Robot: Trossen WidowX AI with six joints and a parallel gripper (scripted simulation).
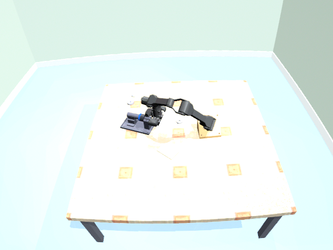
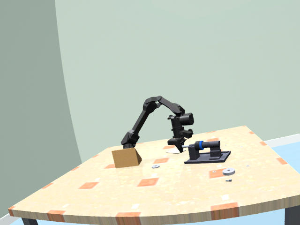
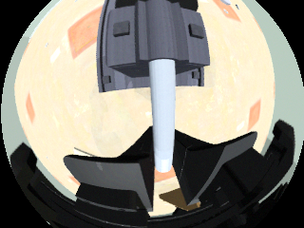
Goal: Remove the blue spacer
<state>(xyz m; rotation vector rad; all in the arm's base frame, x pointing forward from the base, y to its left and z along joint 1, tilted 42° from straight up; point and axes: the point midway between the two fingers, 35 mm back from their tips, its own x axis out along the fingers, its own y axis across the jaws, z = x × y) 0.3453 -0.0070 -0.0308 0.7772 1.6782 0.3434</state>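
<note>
The blue spacer point(image 1: 139, 116) point(image 2: 201, 145) is a ring on the shaft line, against the dark cylindrical housing point(image 1: 132, 115) point(image 2: 211, 144) and beside black spacers point(image 2: 197, 146). No blue ring lies on the table. The pale shaft point(image 2: 185, 146) point(image 3: 162, 104) sticks out of the near support block point(image 2: 193, 153) point(image 3: 130, 47). My gripper point(image 2: 181, 148) point(image 3: 158, 128) is shut on the shaft near its free end, a short way from that block. The blue spacer is hidden in the wrist view, and how deep the shaft sits in the housing is hidden.
The blocks stand on a dark base plate point(image 1: 125, 126) point(image 2: 206, 161). A grey washer point(image 1: 179, 121) point(image 2: 155, 166), a thicker grey ring point(image 1: 130, 102) point(image 2: 228, 172) and a small screw point(image 2: 228, 180) lie loose. A wooden block point(image 2: 125, 157) stands by the arm's base.
</note>
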